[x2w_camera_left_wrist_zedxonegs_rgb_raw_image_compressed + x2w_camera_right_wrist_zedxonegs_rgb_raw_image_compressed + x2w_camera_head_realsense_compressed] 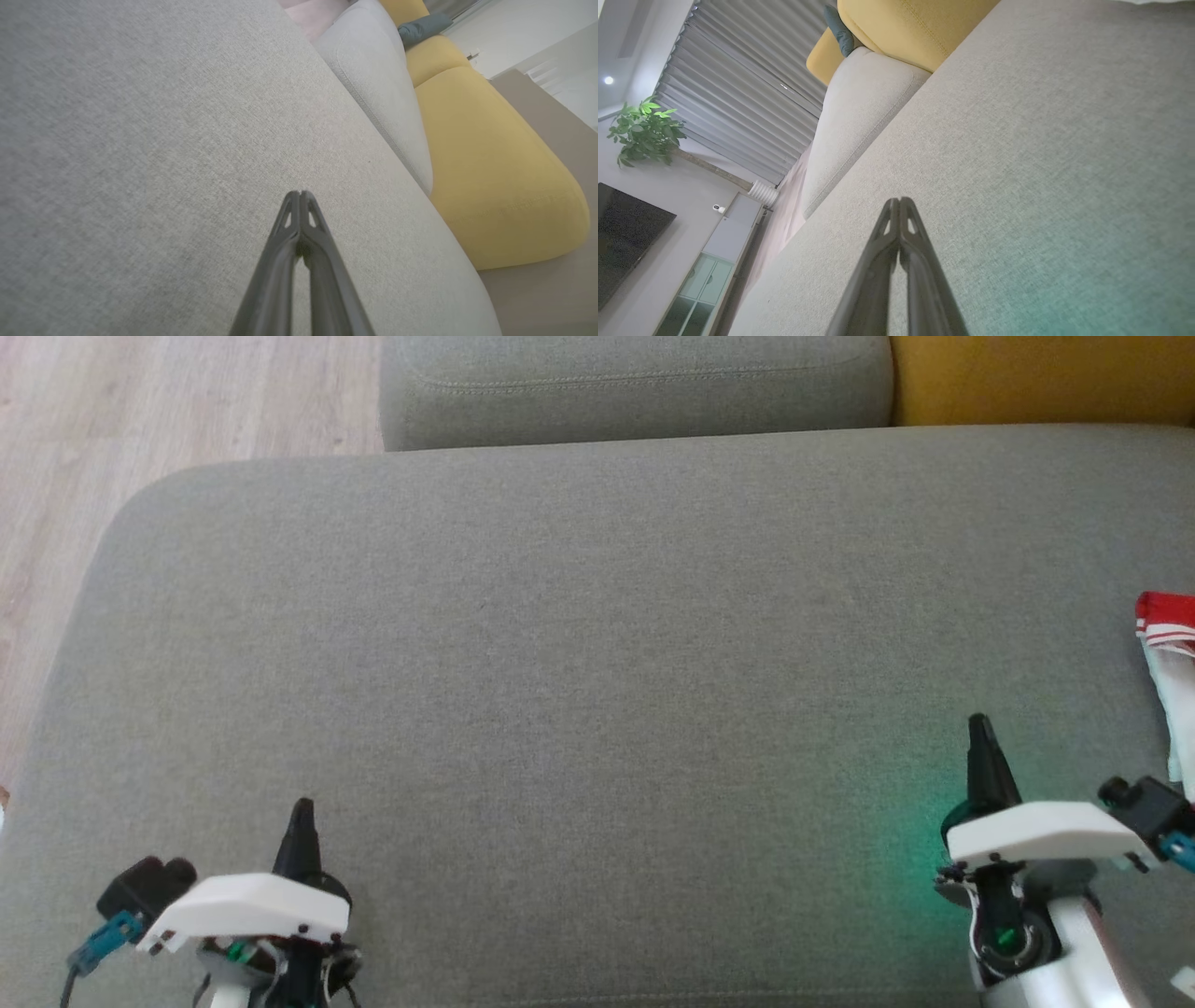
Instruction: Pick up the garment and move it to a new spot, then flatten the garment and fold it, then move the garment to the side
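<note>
Left gripper [301, 814] sits low left in the head view over the grey sofa cushion [597, 663], right gripper [978, 728] low right; the red-and-white garment [1165, 644] lies beyond it at the right edge. Left wrist view: jaws pressed tight, empty, a yellow cushion [490, 177] alongside. Right wrist view: jaws likewise together, holding nothing.

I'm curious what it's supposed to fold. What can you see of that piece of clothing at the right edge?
The garment is partly cut off by the head view's right edge. Its upper end is red with thin white stripes. Below that it is pale, whitish cloth, lying flat and neatly folded. It lies on the grey sofa cushion, out to the robot's right. The right gripper, shut, has its fingertips apart from the cloth. What kind of garment it is can't be told.
</note>
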Motion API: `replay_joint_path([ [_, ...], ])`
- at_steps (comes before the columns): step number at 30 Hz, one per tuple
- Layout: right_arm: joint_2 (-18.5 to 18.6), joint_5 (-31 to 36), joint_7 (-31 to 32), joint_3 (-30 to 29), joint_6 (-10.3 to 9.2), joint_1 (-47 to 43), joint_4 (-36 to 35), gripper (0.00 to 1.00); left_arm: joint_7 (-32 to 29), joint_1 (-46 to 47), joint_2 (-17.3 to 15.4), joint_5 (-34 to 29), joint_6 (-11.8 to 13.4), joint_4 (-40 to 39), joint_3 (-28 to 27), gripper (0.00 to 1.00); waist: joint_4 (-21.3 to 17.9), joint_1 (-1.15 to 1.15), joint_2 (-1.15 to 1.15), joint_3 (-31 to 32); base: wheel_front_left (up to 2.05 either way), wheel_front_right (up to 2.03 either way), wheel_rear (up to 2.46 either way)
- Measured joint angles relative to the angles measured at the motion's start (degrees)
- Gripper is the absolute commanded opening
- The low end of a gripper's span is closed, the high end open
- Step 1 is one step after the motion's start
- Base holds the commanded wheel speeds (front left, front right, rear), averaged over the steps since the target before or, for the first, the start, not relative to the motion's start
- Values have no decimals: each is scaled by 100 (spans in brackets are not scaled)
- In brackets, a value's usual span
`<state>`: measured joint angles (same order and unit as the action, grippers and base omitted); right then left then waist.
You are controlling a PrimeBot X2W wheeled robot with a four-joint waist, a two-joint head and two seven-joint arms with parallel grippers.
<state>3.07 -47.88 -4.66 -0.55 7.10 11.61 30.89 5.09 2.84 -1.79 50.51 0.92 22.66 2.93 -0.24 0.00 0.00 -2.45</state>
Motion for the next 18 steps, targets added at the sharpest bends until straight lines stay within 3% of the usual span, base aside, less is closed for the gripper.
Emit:
replay_joint_path([
  [18,-18,-1217,293,-196,0,-181,-400,0,-324,0,-1,1156,-234,-180,-193,0,7,0,0,64,0,0,0],
])
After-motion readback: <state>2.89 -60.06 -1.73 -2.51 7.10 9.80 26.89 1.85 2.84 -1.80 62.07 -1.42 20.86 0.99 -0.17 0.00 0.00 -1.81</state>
